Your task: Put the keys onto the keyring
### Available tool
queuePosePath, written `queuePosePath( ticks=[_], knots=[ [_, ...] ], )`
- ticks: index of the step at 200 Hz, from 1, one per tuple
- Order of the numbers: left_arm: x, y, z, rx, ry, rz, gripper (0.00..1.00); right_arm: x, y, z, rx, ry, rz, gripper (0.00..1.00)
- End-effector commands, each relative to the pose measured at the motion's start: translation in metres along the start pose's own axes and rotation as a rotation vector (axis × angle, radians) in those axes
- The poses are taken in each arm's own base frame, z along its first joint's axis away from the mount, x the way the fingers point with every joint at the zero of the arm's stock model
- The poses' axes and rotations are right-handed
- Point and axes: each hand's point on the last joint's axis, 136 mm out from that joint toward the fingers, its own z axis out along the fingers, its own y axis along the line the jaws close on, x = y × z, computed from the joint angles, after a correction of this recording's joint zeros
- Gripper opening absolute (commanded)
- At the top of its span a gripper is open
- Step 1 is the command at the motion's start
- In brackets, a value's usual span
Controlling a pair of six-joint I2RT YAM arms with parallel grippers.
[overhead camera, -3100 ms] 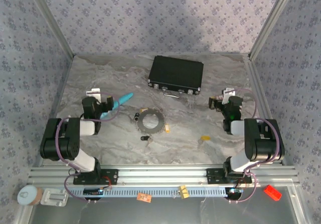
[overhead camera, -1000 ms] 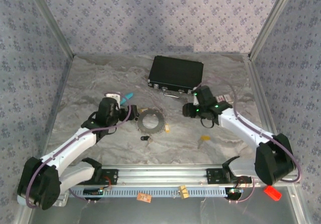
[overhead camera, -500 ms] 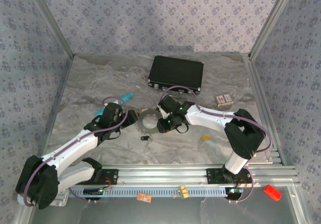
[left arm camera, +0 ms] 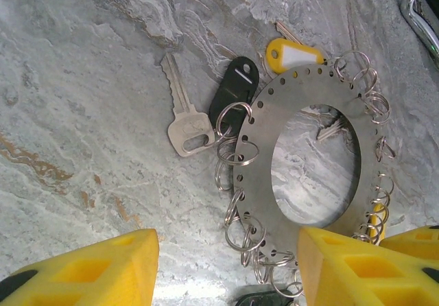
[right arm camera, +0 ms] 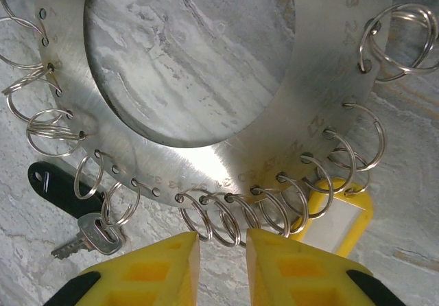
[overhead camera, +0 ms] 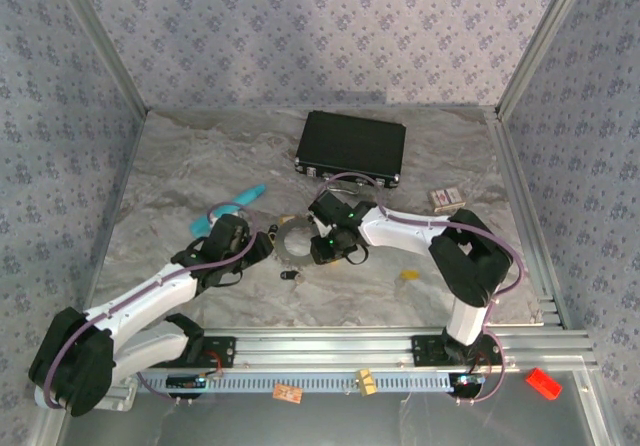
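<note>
You'll find the keyring point(overhead camera: 295, 238) lying flat on the marble table point(overhead camera: 180, 166), mid-frame in the top view. In the right wrist view tiny numbers are stamped by its rim holes. Two at upper right read as 23 and 24; the rest are too faint. One of the keys point(left arm camera: 182, 117), silver, points its blade to the upper left. Your left gripper point(left arm camera: 226, 237) stands partly open, with the ring's frame-cut lower rim between its fingers. Your right gripper point(right arm camera: 223, 236) is nearly together, leaving a narrow gap and clamping nothing.

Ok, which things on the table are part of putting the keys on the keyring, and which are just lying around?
For the job: keyring, keys.
Lying about: black case, teal stick, small box.
</note>
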Motion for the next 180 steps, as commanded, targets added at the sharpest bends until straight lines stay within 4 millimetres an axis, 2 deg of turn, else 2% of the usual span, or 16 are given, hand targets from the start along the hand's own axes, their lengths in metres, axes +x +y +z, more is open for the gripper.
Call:
queuePosePath(
  ticks=[1, 65, 94, 133, 159, 180],
  knots=[
    [0.003, 0.005, -0.003, -0.017, -0.003, -0.004, 0.55, -0.006, 0.004, 0.0, 0.012, -0.012, 0.012, 0.25],
    [0.003, 0.005, -0.004, -0.018, -0.004, 0.003, 0.53, -0.019, -0.001, -0.015, 0.034, -0.08, 0.027, 0.17],
    [-0.001, 0.002, -0.005, -0.018, -0.021, 0.018, 0.53, -0.023, -0.014, -0.021, 0.055, -0.095, 0.039, 0.17],
    [-0.008, -0.005, -0.005, -0.015, -0.034, 0.047, 0.52, -0.042, -0.032, -0.032, 0.062, -0.118, 0.036, 0.17],
    [-0.007, -0.009, -0.004, -0.006, -0.023, 0.053, 0.51, -0.041, -0.048, -0.038, 0.065, -0.09, 0.04, 0.17],
    [-0.007, -0.009, -0.003, 0.002, -0.023, 0.051, 0.51, -0.034, -0.042, -0.042, 0.047, -0.074, 0.029, 0.17]
  ],
)
